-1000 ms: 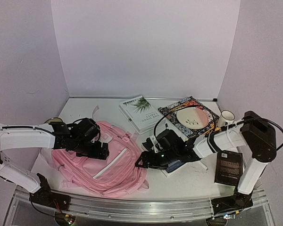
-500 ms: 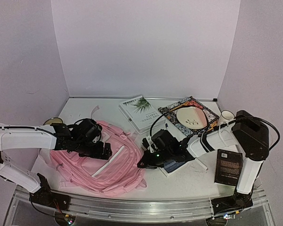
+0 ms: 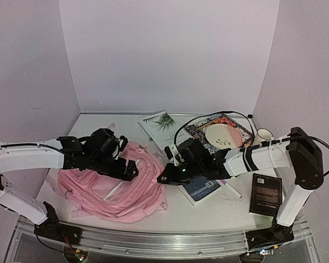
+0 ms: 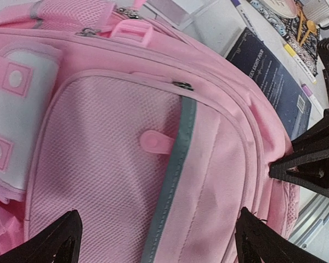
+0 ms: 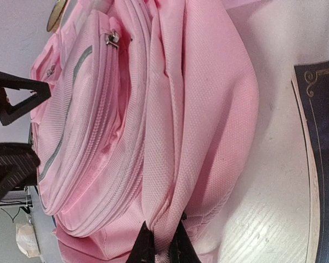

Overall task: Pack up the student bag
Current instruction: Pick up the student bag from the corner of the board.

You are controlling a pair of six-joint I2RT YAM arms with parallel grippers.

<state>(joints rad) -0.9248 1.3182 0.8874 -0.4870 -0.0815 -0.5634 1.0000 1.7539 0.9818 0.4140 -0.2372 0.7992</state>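
Lettering on navy book (image 4: 270, 76) unreadable; right pincer (image 5: 163, 234) pinches student bag (image 5: 153, 137) fabric.

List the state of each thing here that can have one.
Backpack: lying front up, no pocket visibly open.
Left hand: open, above the backpack's front, holding nothing.
Right hand: shut on the backpack's side fabric.
Blue book: closed, flat beside the backpack.
White book: closed, flat.
Black book: closed, flat.
Mug: upright.
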